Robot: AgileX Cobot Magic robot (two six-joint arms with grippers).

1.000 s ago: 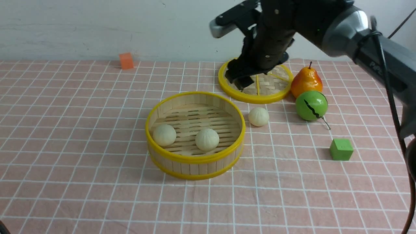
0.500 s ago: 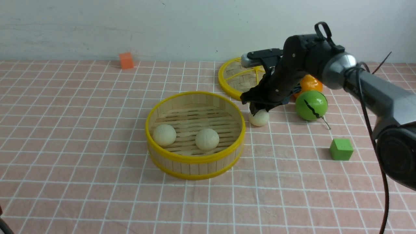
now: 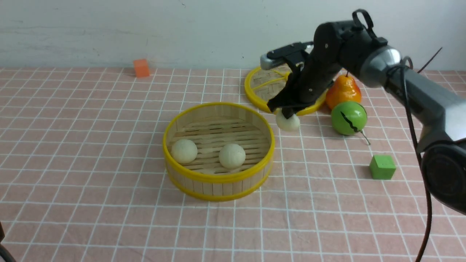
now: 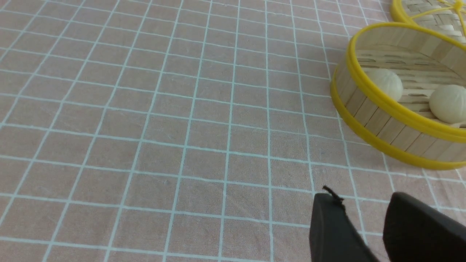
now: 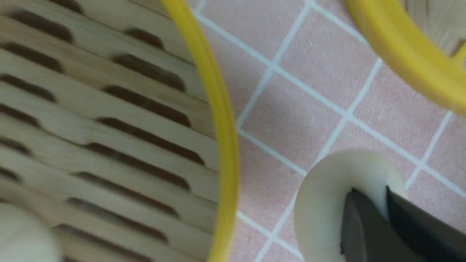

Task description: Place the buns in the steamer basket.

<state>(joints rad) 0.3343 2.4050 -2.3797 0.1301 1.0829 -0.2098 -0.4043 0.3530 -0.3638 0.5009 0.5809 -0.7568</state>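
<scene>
The steamer basket point(image 3: 218, 178) stands mid-table with two buns inside, one on the left point(image 3: 184, 151) and one on the right point(image 3: 232, 155). My right gripper point(image 3: 285, 112) is shut on the third bun point(image 3: 289, 123) and holds it a little above the cloth, just right of the basket's far right rim. The right wrist view shows the fingers pinching this bun point(image 5: 327, 203) beside the basket's rim point(image 5: 222, 145). My left gripper point(image 4: 360, 198) is open and empty, high over bare cloth, well left of the basket point(image 4: 382, 105).
The flat woven lid point(image 3: 255, 100) lies behind the held bun. An orange pear point(image 3: 344, 91) and a green round fruit point(image 3: 348, 118) sit to its right. A green cube point(image 3: 382, 167) is front right, an orange cube point(image 3: 141, 68) far back left.
My right arm came down from over the lid onto the bun beside the basket, shut on it, and has lifted it slightly up and left. The two buns in the basket have not moved.
</scene>
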